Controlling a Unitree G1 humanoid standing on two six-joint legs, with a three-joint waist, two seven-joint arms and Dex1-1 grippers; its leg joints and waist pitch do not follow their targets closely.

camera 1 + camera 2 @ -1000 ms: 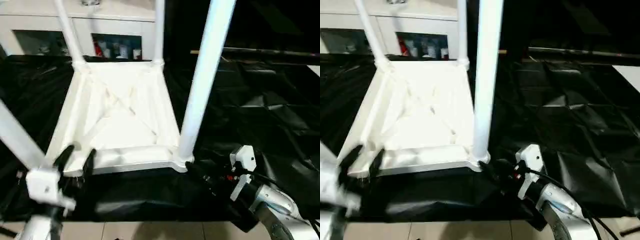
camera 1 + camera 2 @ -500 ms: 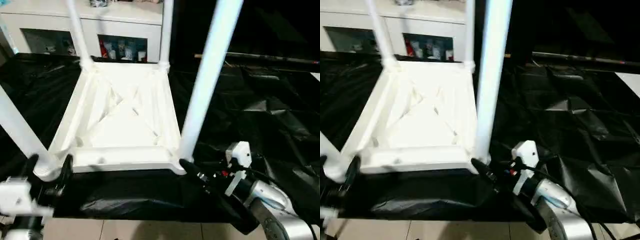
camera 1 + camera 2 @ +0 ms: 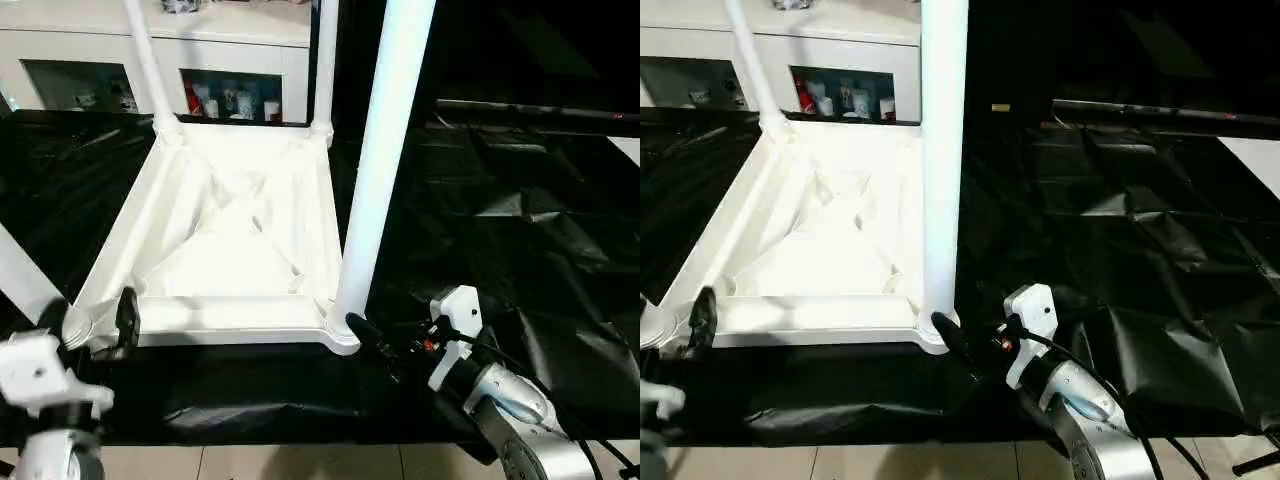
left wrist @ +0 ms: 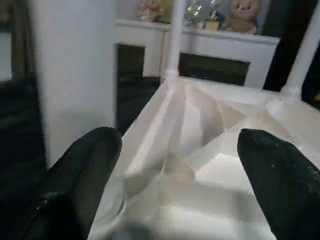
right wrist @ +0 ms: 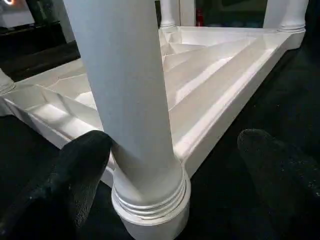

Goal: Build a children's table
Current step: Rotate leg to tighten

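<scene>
**Upturned table, both grippers spread at its near corners**

The tabletop (image 3: 240,250) lies upside down on a black sheet (image 3: 520,220), ribbed underside facing up, with all four legs standing in its corner sockets. The near right leg (image 3: 385,150) rises steeply from its socket at the corner closest to the robot's right arm. The near left leg (image 3: 25,280) slants up and away at the opposite near corner. The two far legs (image 3: 150,65) stand at the back corners, in front of a white cabinet (image 3: 230,40) with glass doors.

The right gripper (image 5: 170,165) has its jaws wide apart. In the right wrist view the base of the near right leg and its socket stand between the two black fingers (image 5: 80,170), which sit on either side without clearly pressing on it.

The left gripper (image 4: 175,170) is likewise spread wide. Its wrist view looks across the tabletop's near left corner, with the near left leg just beside one finger and the tabletop's rim and ribs between the jaws. Nothing is clamped.
</scene>
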